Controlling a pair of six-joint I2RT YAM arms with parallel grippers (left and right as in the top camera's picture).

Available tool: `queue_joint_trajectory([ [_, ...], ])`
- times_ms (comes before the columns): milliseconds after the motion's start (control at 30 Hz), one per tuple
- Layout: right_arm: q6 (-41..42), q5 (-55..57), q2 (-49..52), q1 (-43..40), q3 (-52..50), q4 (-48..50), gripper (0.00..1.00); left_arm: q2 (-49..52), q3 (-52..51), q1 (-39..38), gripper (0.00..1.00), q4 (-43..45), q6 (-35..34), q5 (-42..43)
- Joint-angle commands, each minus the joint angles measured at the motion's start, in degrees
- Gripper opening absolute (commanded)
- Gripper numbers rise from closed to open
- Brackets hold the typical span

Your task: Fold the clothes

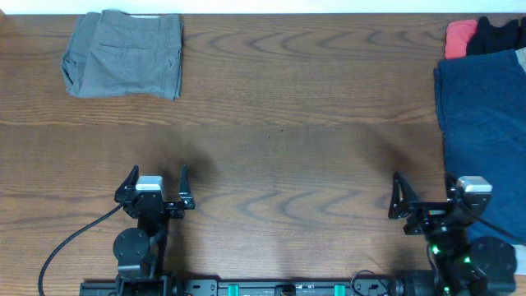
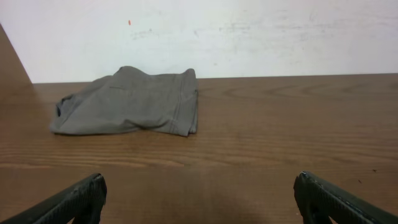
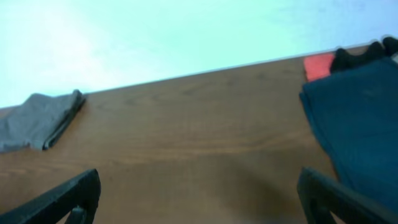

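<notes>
The clothes, a pair of light grey shorts (image 1: pixel 123 54), lie folded into a rough rectangle at the table's far left corner; they also show in the left wrist view (image 2: pixel 130 102) and at the left edge of the right wrist view (image 3: pixel 38 119). My left gripper (image 1: pixel 158 179) stands open near the front edge, well short of the shorts, nothing between its fingers (image 2: pixel 81 199). At the front right my right gripper (image 1: pixel 423 191) is open too and holds nothing, its fingers (image 3: pixel 71 198) over bare wood.
A dark blue garment (image 1: pixel 485 123) lies along the table's right side, beside my right gripper. Behind it sit a red cloth (image 1: pixel 460 37) and a black one (image 1: pixel 500 34). A white wall (image 2: pixel 249 31) backs the wooden table (image 1: pixel 288 140).
</notes>
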Motion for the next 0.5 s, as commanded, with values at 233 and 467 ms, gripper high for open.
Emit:
queue_joint_trajectory([
  [233, -1.36, -4.74, -7.08, 0.57, -17.53, 18.95, 0.99, -0.39, -1.55, 0.24, 0.98, -1.01, -0.46, -0.24],
  [467, -1.38, -4.50, -9.49, 0.55, -25.14, 28.41, 0.99, -0.39, -1.55, 0.24, 0.98, -1.01, -0.46, -0.24],
])
